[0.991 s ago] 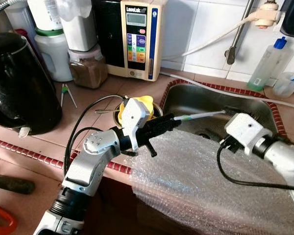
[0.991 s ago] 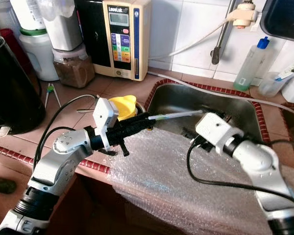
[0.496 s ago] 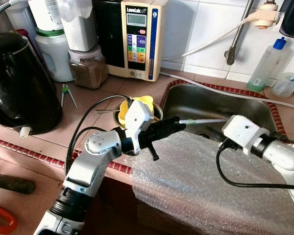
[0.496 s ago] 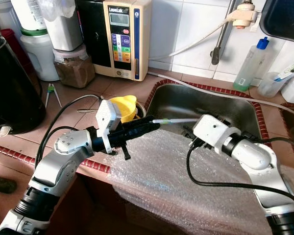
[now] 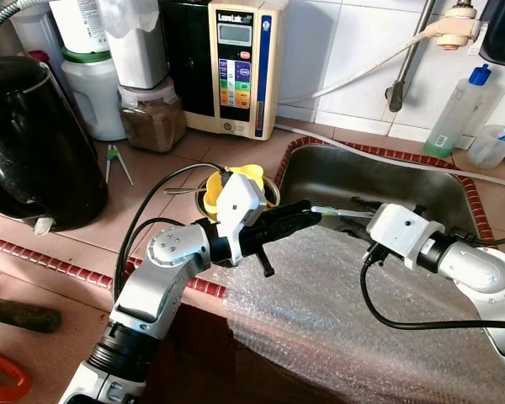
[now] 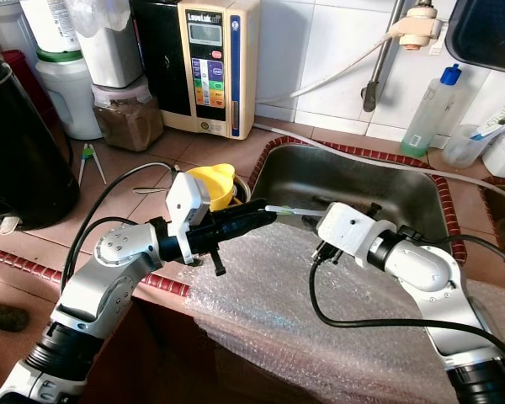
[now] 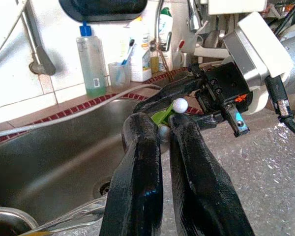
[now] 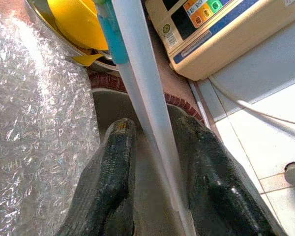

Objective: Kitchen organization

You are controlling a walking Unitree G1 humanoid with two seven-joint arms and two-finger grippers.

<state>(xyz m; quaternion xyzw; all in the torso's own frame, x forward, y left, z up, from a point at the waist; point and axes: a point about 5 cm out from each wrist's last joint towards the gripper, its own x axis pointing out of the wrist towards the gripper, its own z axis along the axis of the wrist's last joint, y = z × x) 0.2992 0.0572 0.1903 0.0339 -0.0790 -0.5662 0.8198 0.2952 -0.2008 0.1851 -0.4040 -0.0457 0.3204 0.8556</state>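
My left tool (image 5: 311, 215) is clamped on one end of a pair of white chopsticks joined by a green clip (image 5: 337, 211) — it is held level over the near edge of the sink (image 6: 353, 181). My right tool (image 8: 152, 162) sits at the chopsticks' other end, fingers (image 8: 105, 182) parted on either side of it; I cannot tell whether they touch it. Bubble wrap (image 5: 337, 311) drapes over the bench (image 5: 160, 177) edge beneath both arms — a yellow lid (image 6: 212, 183) lies in a bowl just behind my left wrist.

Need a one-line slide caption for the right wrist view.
Right gripper open around the pair of white chopsticks held by the left gripper, above the sink.
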